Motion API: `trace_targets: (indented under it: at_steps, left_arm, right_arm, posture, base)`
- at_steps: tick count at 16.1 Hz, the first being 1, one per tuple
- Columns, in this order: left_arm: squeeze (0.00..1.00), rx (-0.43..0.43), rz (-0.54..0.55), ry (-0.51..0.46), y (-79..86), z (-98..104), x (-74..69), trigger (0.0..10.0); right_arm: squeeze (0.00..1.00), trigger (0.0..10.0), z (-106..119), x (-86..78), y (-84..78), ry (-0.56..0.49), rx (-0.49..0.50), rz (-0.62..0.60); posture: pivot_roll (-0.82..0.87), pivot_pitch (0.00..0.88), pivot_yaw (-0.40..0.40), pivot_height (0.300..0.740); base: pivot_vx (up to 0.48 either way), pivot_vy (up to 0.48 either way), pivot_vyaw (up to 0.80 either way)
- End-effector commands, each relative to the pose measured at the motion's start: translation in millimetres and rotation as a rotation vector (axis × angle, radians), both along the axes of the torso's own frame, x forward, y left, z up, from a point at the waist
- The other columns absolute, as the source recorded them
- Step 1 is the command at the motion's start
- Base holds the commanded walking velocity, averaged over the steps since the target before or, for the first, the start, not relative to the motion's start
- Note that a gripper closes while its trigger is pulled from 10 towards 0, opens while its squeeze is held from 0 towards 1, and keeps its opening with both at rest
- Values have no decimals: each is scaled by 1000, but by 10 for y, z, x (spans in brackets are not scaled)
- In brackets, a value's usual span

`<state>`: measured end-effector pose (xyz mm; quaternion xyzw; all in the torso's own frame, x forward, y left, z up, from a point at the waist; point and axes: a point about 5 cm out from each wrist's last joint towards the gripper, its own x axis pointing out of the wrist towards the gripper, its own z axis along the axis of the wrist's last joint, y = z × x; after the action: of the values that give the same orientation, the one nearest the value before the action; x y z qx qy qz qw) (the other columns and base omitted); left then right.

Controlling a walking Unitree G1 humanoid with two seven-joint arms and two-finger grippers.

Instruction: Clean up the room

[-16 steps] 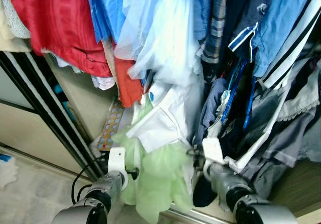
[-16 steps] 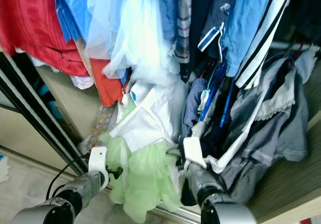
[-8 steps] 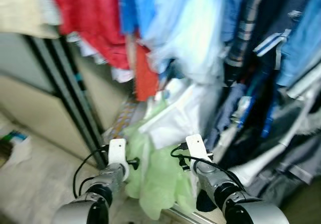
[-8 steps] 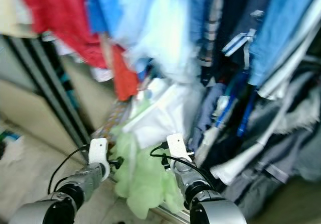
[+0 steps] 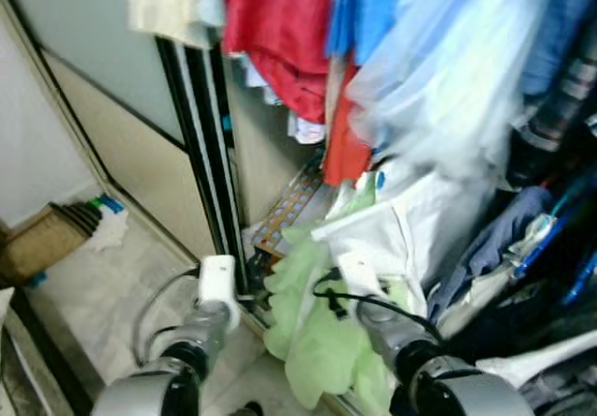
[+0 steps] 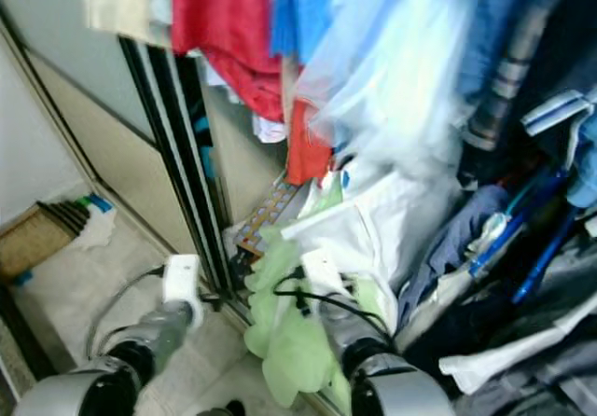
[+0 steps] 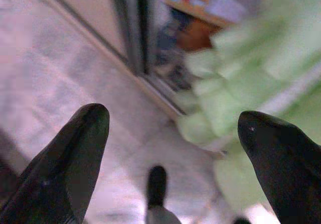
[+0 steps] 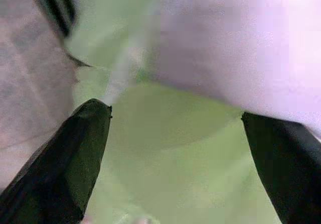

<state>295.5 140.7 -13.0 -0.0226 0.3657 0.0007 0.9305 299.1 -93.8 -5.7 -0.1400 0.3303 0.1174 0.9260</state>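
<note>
Both pincers apart, empty, at a crammed wardrobe.

The green cloth (image 5: 322, 341) spills over the wardrobe's bottom edge, under the right pincer (image 8: 175, 148); the left pincer (image 7: 170, 148) hangs over the floor (image 5: 93, 285). A careless grab could drag the white garment (image 5: 401, 239) along, and the door track (image 5: 210, 155) may snag it.

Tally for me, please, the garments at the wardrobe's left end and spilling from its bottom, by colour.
Red: 2, the big red garment and an orange-red garment below it.
Cream: 1, the cream garment.
Pale green: 1, the pale green garment spilling out.
White: at least 2, the white garment over it and a whitish one below the big red garment.
Pale grey: 1, the garment between the cream and the big red one.
Total: at least 7.
</note>
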Motion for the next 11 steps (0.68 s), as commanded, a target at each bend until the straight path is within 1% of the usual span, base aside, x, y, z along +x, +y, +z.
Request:
trace_targets:
  at_steps: [1,3,4,5,7,8,9,10,11]
  left_arm:
    - [0,10,-7,-18,-21,25,25,10000]
    - [0,50,-19,-63,-2,63,59,10000]
    - [0,26,1,-80,8,83,77,10000]
    - [0,19,5,-81,9,84,78,10000]
    - [0,8,11,-40,1,55,55,10000]
    - [0,61,-39,-40,-16,54,53,10000]
    - [0,82,-72,-39,-42,53,52,10000]
    - [0,97,-80,-39,-46,54,53,10000]
    - [0,94,-75,-46,-42,60,59,10000]
  right_arm:
    - [0,10000,0,1,-7,-1,-8,13]
    - [0,10000,0,0,-2,-1,-11,22]
    - [0,10000,0,-2,10,-3,-14,33]
    - [0,10000,1,-2,14,-4,-16,36]
    - [0,10000,1,-2,15,-5,-19,39]
    - [0,10000,2,-2,17,-5,-23,45]
    - [0,10000,3,-1,23,-6,-26,52]
    - [0,10000,4,-2,30,-8,-28,57]
    - [0,10000,5,-2,39,-9,-31,64]
  posture:
    - [-98,0,8,740]
    - [-99,0,9,740]
    - [-99,0,11,740]
    - [-99,0,11,740]
    - [-100,0,12,740]
    - [-101,0,11,740]
    - [-102,0,12,740]
    - [-102,0,12,740]
    - [-103,0,12,740]
  base:
    - [0,0,800]
    - [0,0,800]
    - [0,0,800]
    - [0,0,800]
    - [0,0,800]
    - [0,0,800]
    - [0,0,800]
    - [0,0,800]
    - [0,0,800]
